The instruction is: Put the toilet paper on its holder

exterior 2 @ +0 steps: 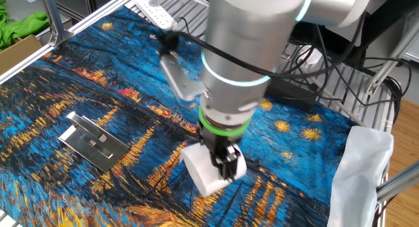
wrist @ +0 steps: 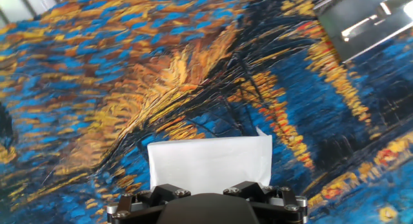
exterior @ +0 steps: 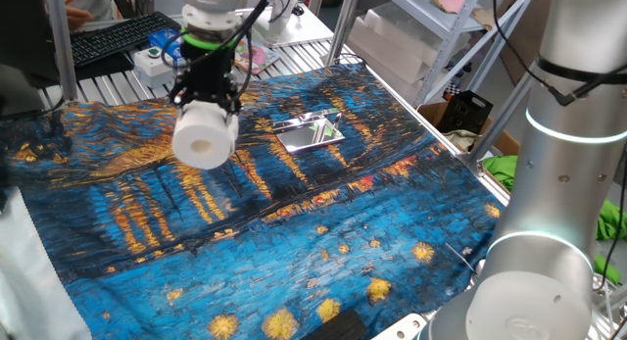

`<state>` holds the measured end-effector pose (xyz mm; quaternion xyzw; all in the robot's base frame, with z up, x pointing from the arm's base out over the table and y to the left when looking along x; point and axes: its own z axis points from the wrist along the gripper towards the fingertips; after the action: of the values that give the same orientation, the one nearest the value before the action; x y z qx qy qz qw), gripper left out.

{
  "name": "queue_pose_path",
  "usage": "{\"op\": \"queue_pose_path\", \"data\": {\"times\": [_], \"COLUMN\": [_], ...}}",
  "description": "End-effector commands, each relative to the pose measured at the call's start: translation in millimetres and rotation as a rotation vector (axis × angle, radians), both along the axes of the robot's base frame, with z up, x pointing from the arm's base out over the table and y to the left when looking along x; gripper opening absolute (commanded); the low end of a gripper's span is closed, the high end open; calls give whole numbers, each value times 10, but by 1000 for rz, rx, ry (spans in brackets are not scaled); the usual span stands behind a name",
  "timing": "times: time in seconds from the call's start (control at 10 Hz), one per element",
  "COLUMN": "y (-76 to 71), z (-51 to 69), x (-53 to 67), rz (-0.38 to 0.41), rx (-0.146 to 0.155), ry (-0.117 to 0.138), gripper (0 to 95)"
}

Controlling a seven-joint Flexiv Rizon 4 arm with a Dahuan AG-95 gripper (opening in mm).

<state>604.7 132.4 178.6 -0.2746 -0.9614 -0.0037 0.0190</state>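
Note:
My gripper point(exterior: 208, 103) is shut on the toilet paper point(exterior: 205, 136), a plump white roll with its core hole facing the camera in one fixed view. It hangs above the blue and orange painted cloth. In the other fixed view the roll point(exterior 2: 204, 169) sits under the gripper point(exterior 2: 222, 163). In the hand view the roll point(wrist: 210, 161) fills the space between the jaws at the bottom. The holder point(exterior: 310, 130) is a shiny chrome flat plate lying on the cloth to the right of the roll; it also shows in the other fixed view point(exterior 2: 93, 142) and at the top right of the hand view point(wrist: 371, 25).
The cloth point(exterior: 294, 222) covers the table and is wrinkled near the middle. A keyboard point(exterior: 122, 34) and a white box point(exterior: 155, 62) stand at the back left. A second arm's grey body point(exterior: 558, 164) stands at the right. A power strip point(exterior 2: 157, 11) lies at the far edge.

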Motion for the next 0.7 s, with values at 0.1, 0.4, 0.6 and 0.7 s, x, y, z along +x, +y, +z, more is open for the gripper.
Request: {"op": "queue_pose_path", "data": {"times": [0.1, 0.4, 0.6, 0.7], "y": [-202, -537, -800, -899], "z": [46, 89, 102, 115], "x": [-89, -188, -225, -217], "rz": [50, 59, 64, 65], "rx": [10, 2, -3, 5], "ry": [2, 13, 17, 23], "gripper": [0, 0, 0, 0]}}
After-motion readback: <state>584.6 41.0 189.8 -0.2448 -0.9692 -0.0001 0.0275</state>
